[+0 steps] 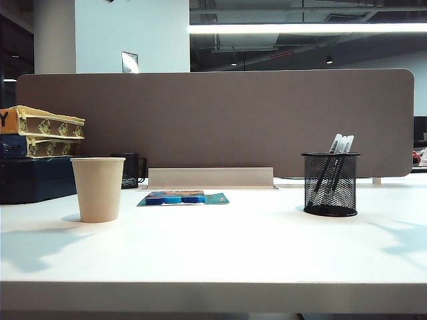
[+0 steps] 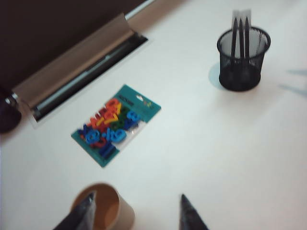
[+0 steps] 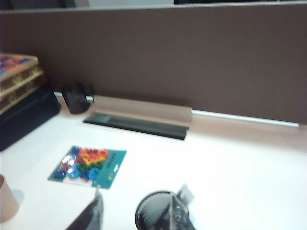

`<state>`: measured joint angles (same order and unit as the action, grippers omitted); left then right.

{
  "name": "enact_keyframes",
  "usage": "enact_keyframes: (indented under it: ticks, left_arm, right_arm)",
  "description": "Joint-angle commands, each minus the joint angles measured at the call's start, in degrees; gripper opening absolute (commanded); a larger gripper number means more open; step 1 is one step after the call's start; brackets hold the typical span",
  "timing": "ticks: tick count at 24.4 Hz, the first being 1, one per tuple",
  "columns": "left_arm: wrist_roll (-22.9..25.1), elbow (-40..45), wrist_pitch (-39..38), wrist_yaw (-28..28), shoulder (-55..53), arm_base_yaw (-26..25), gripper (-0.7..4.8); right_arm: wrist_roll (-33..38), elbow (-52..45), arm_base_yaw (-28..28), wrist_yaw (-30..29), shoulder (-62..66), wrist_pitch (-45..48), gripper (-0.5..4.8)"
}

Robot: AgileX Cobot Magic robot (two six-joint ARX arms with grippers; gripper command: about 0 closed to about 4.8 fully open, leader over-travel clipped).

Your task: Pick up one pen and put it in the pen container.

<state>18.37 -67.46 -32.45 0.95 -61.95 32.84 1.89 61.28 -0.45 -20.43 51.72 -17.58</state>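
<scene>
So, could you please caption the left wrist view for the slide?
Left gripper, open, above the paper cup; pens stand in the black mesh pen container beyond the magnet pack.

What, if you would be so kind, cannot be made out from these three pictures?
- Left hand: only its two open fingertips show above the beige paper cup; the left wrist picture's edge cuts off the rest.
- Right hand: fingertips only, blurred, over the black wire-mesh pen container; its grip is unclear.
- Clear-barrelled pens: their number is uncertain, as they overlap behind mesh.
- Exterior view: neither arm appears.
- Teal card of coloured shapes: print too blurred.
</scene>
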Motion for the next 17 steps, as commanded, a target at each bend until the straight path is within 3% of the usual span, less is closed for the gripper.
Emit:
enact_keyframes:
  ticks: [1,6,17]
  left_arm:
    - [-1.4,5.5,0.0,2.3,4.7,0.0,2.2]
    - [-1.6,12.8,1.6,4.1,13.1,0.0,2.2]
    - [-5.5,14.8,1.5,4.8,16.8,0.1,2.2]
  right_arm:
    - [-2.8,0.3,0.1,3.2,-2.0,-3.0,1.81]
    - [-4.1,0.2,0.1,5.4,-4.0,-5.7,1.82]
    - [-4.1,-9.2,0.2,7.0,-13.9,-6.7,2.03]
